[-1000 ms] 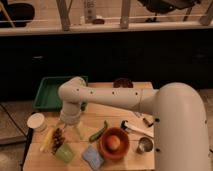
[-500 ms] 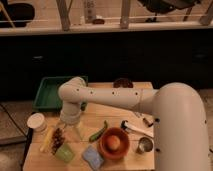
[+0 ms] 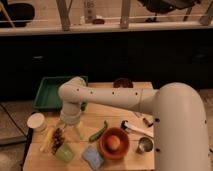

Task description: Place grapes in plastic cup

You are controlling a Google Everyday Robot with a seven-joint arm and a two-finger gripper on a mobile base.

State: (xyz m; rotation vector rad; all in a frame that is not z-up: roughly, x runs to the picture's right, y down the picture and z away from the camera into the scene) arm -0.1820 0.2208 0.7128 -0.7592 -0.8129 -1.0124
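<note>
The dark purplish grapes [image 3: 58, 139] sit low over the wooden table [image 3: 125, 112] near its front left, beside the yellow corn cob [image 3: 47, 139]. The small light-green plastic cup [image 3: 64, 153] stands just in front of the grapes. My gripper [image 3: 70, 129] points down at the end of the white arm, right above and slightly right of the grapes. It neither touches nor holds them.
A white round container [image 3: 36, 121] stands at the left edge. A green tray [image 3: 50, 93] lies at the back left. An orange bowl [image 3: 106, 148], a blue sponge [image 3: 92, 156], a green chili [image 3: 98, 131], a shiny metal cup [image 3: 145, 145] and a white utensil [image 3: 138, 129] lie to the right.
</note>
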